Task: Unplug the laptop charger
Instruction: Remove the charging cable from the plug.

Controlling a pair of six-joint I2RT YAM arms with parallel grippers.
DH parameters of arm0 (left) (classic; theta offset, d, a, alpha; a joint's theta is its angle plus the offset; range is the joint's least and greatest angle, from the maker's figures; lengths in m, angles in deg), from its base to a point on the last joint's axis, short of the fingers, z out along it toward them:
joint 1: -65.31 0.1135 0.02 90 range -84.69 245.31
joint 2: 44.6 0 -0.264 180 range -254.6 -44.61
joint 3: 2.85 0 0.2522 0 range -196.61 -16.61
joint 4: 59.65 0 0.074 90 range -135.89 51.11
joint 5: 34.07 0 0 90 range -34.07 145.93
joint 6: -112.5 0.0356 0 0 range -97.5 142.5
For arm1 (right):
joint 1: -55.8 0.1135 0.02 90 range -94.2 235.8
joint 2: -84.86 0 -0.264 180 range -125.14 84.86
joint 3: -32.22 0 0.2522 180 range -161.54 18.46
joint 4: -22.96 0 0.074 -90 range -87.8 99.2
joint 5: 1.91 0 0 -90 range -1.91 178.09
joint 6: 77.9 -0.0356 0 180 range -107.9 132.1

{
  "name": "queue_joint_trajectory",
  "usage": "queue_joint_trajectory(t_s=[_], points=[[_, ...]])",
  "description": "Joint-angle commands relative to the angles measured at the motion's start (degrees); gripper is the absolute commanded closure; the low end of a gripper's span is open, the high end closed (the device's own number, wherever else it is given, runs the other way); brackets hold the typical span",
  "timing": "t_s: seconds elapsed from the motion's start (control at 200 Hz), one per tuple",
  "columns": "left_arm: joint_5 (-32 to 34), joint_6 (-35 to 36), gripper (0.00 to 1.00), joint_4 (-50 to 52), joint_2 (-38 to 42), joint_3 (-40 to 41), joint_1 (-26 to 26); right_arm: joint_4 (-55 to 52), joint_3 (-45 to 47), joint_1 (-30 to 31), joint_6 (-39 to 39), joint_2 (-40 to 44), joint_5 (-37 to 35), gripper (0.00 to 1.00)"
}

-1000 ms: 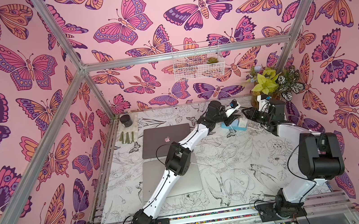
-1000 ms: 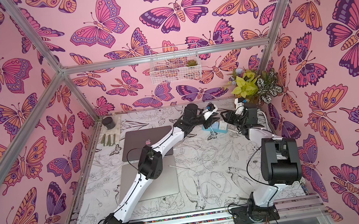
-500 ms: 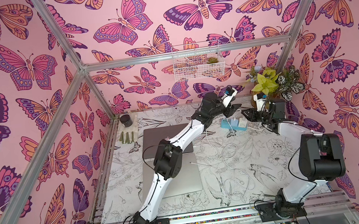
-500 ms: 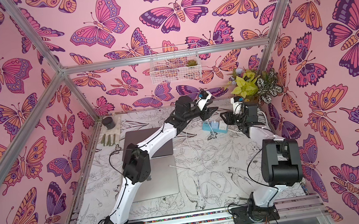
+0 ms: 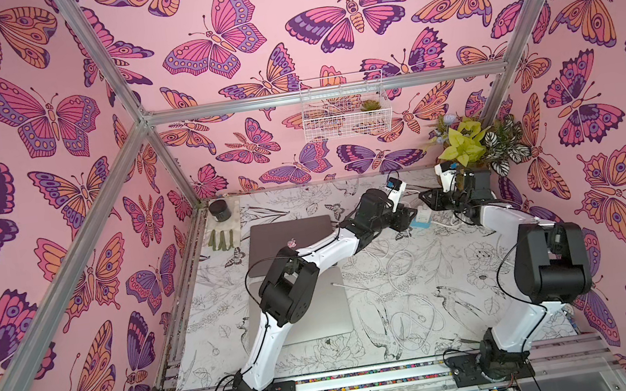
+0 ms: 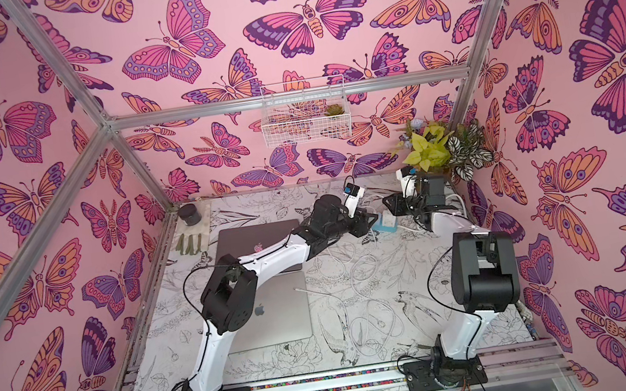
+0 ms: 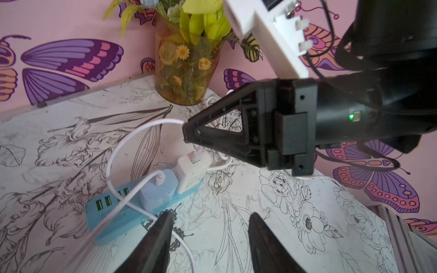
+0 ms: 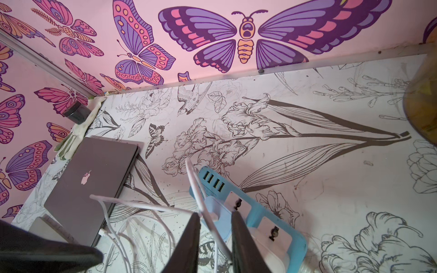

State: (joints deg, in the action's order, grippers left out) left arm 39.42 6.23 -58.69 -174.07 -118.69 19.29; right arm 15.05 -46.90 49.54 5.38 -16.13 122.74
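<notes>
At the far left corner of the bench [image 5: 456, 268] sat a black jar [image 5: 219, 211] with a green glove [image 5: 220, 240] just beside it. Next came a closed dark laptop [image 5: 283, 233] and, nearer the arm bases, a closed silver laptop [image 5: 334, 304], partly under the left arm. Loose white cable [image 5: 399, 267] lay coiled mid-bench. The left hand [image 7: 211, 214] hovered open, nothing between its fingers, just short of the blue power strip [image 7: 104, 219]. A light-blue charger [image 7: 157, 191] and a white charger [image 7: 191, 169] stood side by side, both plugged into that strip. The right hand [image 8: 216, 214] hung over them, fingers narrowly apart with white cable running between. Whether it gripped anything could not be told. A vase of flowers [image 7: 186, 71] stood in the far right corner.
</notes>
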Motion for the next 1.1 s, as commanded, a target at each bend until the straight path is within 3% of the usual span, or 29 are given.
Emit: queue_joint_trajectory(t_s=[0.0, 0.12, 0.19, 0.351, 0.636, 1.097], points=[[2.51, -5.17, 0.46, 5.13, -3.48, -5.39, 0.01, -2.79, -2.70, 0.82, 2.71, -1.63, 0.83, 0.77], [1.49, -8.97, 0.45, 12.60, -8.62, -14.45, 0.05, -4.96, -4.33, 1.16, 4.17, -2.93, 0.07, 0.83], [1.04, -12.41, 0.46, 15.51, -11.27, -18.43, -0.02, -4.89, -4.40, 1.12, 4.17, -3.07, -0.07, 0.92], [1.21, -15.72, 0.45, 17.93, -13.77, -21.23, 0.00, -4.77, -4.25, 1.16, 4.00, -2.96, 0.24, 0.97], [4.25, -18.17, 0.46, 19.04, -15.69, -22.98, 0.32, 0.14, -0.20, 1.25, 1.36, 0.20, -0.24, 0.98], [5.03, -18.01, 0.46, 23.37, -25.36, -37.39, -0.80, 0.76, 3.36, 1.16, -0.21, 1.35, -6.09, 1.00]])
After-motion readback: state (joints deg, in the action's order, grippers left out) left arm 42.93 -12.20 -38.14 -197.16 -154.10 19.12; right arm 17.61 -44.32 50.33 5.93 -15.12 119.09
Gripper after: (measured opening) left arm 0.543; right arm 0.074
